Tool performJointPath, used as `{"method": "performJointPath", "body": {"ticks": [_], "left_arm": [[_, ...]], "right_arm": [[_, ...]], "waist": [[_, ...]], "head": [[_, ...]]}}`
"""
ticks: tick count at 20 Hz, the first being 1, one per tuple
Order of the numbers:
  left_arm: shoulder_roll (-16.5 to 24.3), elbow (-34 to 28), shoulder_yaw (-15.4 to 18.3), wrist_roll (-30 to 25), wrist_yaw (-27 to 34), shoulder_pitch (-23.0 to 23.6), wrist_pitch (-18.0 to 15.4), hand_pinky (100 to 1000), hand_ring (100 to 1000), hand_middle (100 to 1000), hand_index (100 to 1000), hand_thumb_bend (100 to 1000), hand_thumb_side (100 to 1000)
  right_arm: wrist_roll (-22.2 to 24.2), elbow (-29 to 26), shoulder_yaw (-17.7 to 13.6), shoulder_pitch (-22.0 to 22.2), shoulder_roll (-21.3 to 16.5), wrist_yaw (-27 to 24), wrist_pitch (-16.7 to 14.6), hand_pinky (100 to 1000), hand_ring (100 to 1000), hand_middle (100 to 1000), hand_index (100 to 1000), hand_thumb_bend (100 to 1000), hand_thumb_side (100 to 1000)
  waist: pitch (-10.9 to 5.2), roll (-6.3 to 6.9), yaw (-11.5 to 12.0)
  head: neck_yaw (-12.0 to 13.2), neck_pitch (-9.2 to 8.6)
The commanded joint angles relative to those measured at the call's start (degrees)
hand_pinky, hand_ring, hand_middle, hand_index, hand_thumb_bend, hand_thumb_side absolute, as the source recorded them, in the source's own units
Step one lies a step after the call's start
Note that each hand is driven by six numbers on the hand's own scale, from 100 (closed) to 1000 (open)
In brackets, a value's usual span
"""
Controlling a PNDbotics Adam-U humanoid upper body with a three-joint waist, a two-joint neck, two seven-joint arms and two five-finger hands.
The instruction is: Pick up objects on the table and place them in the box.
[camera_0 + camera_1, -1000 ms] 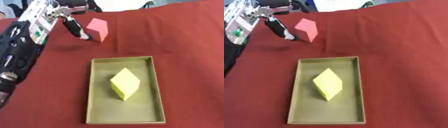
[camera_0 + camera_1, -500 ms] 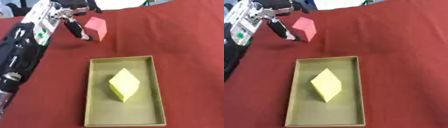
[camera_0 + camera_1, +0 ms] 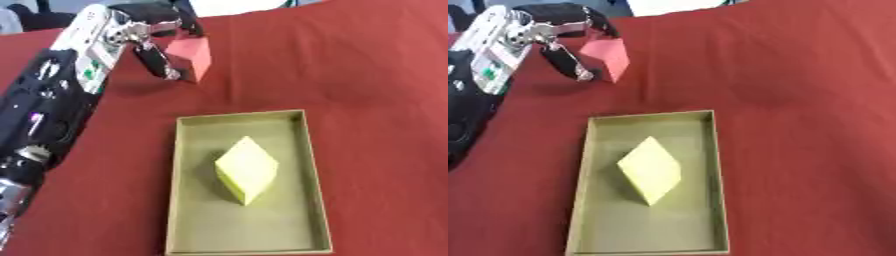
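Left robot hand (image 3: 154,31) curls around the pink block (image 3: 192,56) at the far left of the red worktop (image 3: 350,75); the contact points are partly hidden. Nearer, the tan box (image 3: 308,165) holds a yellow block (image 3: 247,169), its near rim just in view. Right robot hand unseen.

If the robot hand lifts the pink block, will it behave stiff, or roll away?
The pink block has flat faces and straight edges, so it likely stays stiff and will not roll. It looks like light foam. The left robot hand curls around it.
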Motion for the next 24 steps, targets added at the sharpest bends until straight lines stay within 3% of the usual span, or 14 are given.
{"method": "performJointPath", "body": {"ticks": [1,5,8,9,10,14,24], "left_arm": [[0.96,-0.26,0.61,0.64,-0.15,-0.87,0.30,873,862,734,839,332,100],[1.02,-0.40,0.73,3.50,-1.60,-0.67,0.38,864,842,717,826,343,100],[1.20,-0.60,0.67,4.48,-2.39,-0.85,0.22,889,875,763,875,464,109],[1.28,-0.76,0.64,4.47,-2.70,-0.95,0.19,889,875,763,875,464,109],[1.41,-0.95,0.57,4.21,-2.96,-1.08,0.11,907,899,789,897,525,159],[1.99,-1.80,0.49,2.25,-3.39,-1.43,-0.28,931,931,815,917,592,216],[2.63,-1.34,1.51,0.05,-3.57,-1.68,0.54,941,960,837,933,582,232]], "right_arm": [[-0.07,-0.81,-0.84,-0.34,-1.83,-0.67,0.34,755,790,615,845,100,966],[-0.10,-0.67,-1.12,0.04,-1.95,-0.86,0.54,752,790,613,844,100,968],[-0.19,-0.63,-1.30,0.33,-2.01,-0.96,0.65,750,789,612,843,100,971],[-0.19,-0.60,-1.34,0.44,-2.06,-0.97,0.69,750,789,612,843,100,971],[-0.20,-0.58,-1.41,0.58,-2.11,-0.98,0.72,749,789,612,842,100,971],[-0.30,-0.49,-1.68,1.12,-2.29,-1.03,0.87,748,788,611,841,100,973],[-0.11,-0.17,-2.48,1.18,-2.01,-1.03,0.45,746,787,608,837,100,975]], "waist": [[-1.23,-0.27,-0.20],[-1.18,-0.28,-0.39],[-1.22,-0.32,-0.27],[-1.26,-0.35,-0.17],[-1.31,-0.37,-0.04],[-1.52,-0.43,0.37],[-1.25,-0.08,-0.63]], "head": [[0.45,-0.69],[0.65,-0.89],[0.64,-0.78],[0.60,-0.69],[0.59,-0.55],[0.47,-0.17],[1.11,-1.84]]}}
